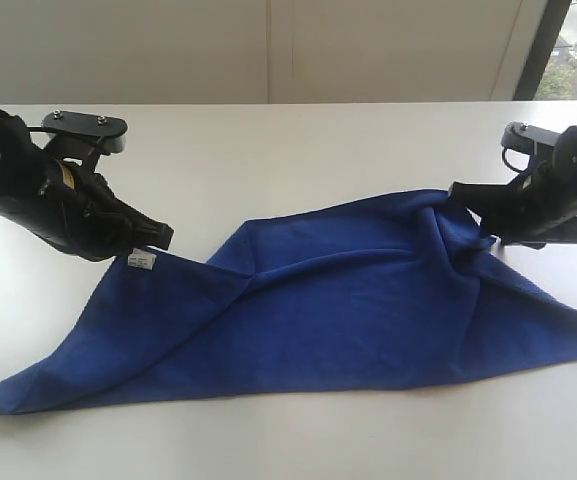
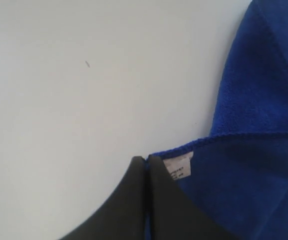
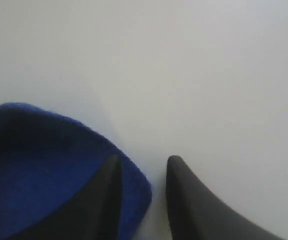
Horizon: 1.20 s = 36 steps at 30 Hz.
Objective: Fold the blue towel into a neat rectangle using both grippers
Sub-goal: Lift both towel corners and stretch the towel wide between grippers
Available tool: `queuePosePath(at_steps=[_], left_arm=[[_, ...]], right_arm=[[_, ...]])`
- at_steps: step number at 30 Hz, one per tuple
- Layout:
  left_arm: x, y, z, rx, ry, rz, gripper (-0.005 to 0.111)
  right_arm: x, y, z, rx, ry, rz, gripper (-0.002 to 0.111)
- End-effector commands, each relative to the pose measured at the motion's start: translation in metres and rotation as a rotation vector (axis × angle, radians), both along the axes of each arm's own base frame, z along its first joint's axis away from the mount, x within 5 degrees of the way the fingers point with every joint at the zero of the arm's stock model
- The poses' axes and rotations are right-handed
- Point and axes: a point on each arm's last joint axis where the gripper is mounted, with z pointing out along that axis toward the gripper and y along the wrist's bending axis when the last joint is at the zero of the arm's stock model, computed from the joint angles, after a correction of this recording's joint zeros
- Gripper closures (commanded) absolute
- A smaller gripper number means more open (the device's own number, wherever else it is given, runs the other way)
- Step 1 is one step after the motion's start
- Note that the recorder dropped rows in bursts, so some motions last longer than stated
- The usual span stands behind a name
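the blue towel (image 1: 368, 300) lies slack and creased across the table (image 1: 288, 150), from lower left to right of frame. left hand (image 1: 163, 238) has fingers pressed together at the label (image 1: 140, 261) corner; cannot tell whether cloth is nipped. right hand (image 3: 143, 162) is apart, straddling a bunched edge. risk: lifting now, the unclamped right side drops, or the label corner slips, and the fold skews.

Open table (image 1: 298, 140) beyond and before the blue towel (image 1: 348, 300) permits passage; left gripper (image 1: 165, 238) and right gripper (image 1: 457, 191) occupy its far corners.
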Motion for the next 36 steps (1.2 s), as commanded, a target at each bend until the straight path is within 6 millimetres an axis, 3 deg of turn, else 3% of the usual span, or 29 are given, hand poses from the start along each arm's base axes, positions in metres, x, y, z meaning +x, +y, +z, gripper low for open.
queuePosePath(at_steps=[1,6,15,21,28,36], left_arm=[[-0.002,0.002,0.002,-0.006,0.000,0.011,0.107],[-0.002,0.002,0.002,-0.006,-0.002,0.011,0.107],[-0.002,0.002,0.006,-0.014,-0.018,0.011,0.107],[-0.012,0.007,0.036,-0.039,-0.101,0.000,0.107],[-0.036,0.022,0.076,-0.012,-0.181,-0.015,0.107],[-0.085,0.047,0.127,-0.045,-0.276,0.000,0.107]], right_arm=[[-0.001,-0.003,-0.005,0.009,0.022,-0.015,0.104],[-0.001,-0.003,0.014,0.003,-0.036,-0.014,0.108],[-0.013,-0.001,0.078,-0.092,-0.143,0.108,0.108],[-0.034,0.001,0.123,-0.178,-0.209,0.205,0.108],[-0.080,0.006,0.185,-0.281,-0.339,0.280,0.108],[-0.166,0.010,0.246,-0.440,-0.385,0.340,0.108]])
